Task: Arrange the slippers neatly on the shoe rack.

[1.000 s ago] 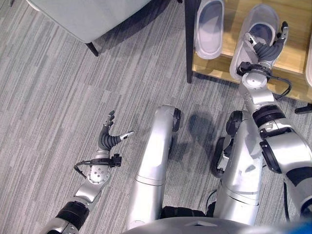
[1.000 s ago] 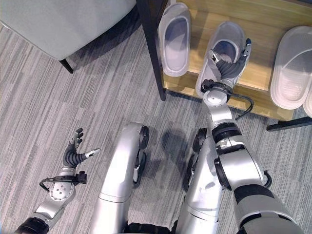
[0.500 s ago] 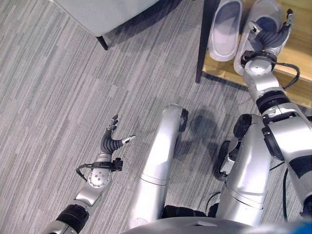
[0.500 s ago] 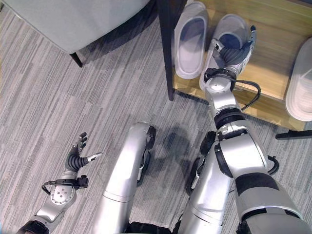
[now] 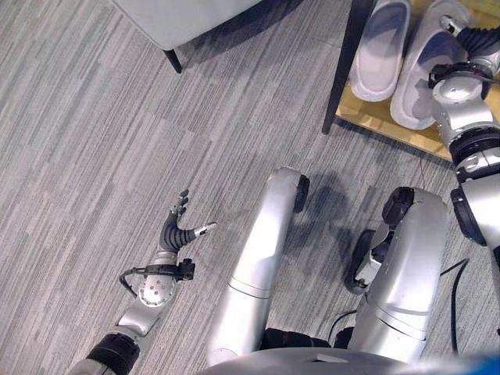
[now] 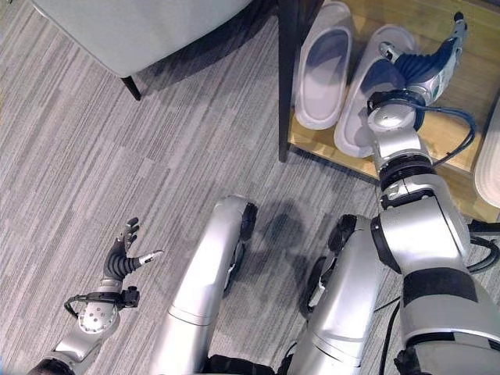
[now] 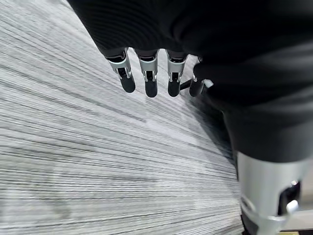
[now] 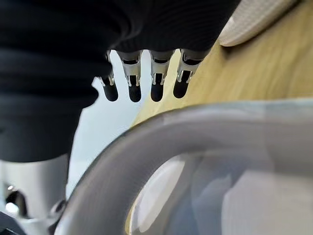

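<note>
Two pale grey slippers lie side by side on the wooden shoe rack (image 6: pixel 453 125), the left slipper (image 6: pixel 323 62) beside the rack's dark post (image 6: pixel 287 78) and the right slipper (image 6: pixel 372 98) almost touching it. My right hand (image 6: pixel 424 66) hovers at the right slipper's far side, over the wood. It is open with straight fingers (image 8: pixel 142 83) and holds nothing. In the right wrist view that slipper's strap (image 8: pixel 195 132) arches close under the hand. My left hand (image 5: pixel 176 231) hangs open low over the carpet, with its fingers (image 7: pixel 149 81) straight.
A third pale slipper (image 6: pixel 489 152) lies on the rack at the right edge, and its heel (image 8: pixel 254 17) appears past the right hand. A grey piece of furniture (image 6: pixel 133 31) on dark legs stands at the back left over the striped grey carpet (image 5: pixel 94 133).
The camera has shifted. The right slipper now lies closer to the left one. My right hand has come off the slipper's opening to its right side. The left hand stays put.
</note>
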